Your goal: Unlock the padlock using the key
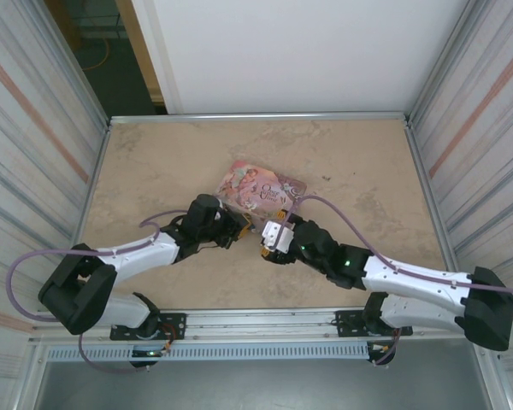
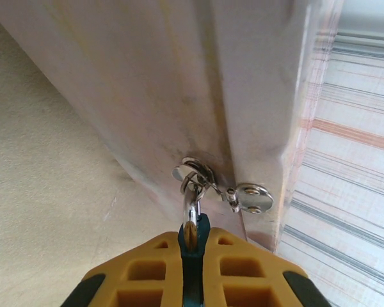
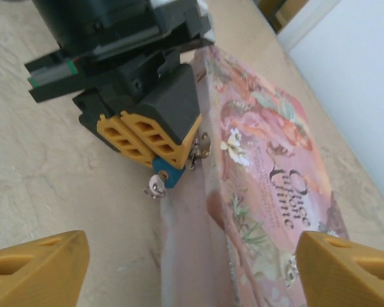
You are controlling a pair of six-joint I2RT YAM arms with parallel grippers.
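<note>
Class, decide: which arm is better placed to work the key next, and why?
Right. The left gripper is shut on the padlock, steadying it beside the tin. The right gripper is open and faces the key jutting from the padlock's underside.

You are working in a robot test cell, a lab rig rather than a home or a shop. The table (image 1: 154, 171) has a beige stone-look top framed in aluminium edging (image 1: 256, 117). A left ribbed wall (image 1: 34, 128) and a right ribbed wall (image 1: 483, 111) close in its side edges, and a plain white board (image 1: 308, 51) stands along the far edge. The left arm (image 1: 145, 252) and the right arm (image 1: 419, 286) are bolted to a metal rail (image 1: 256, 323) at the near edge, with a purple cable (image 1: 34, 256) looping off each. Past the far left corner, a gap (image 1: 111, 68) opens on a dimmer room.
</note>
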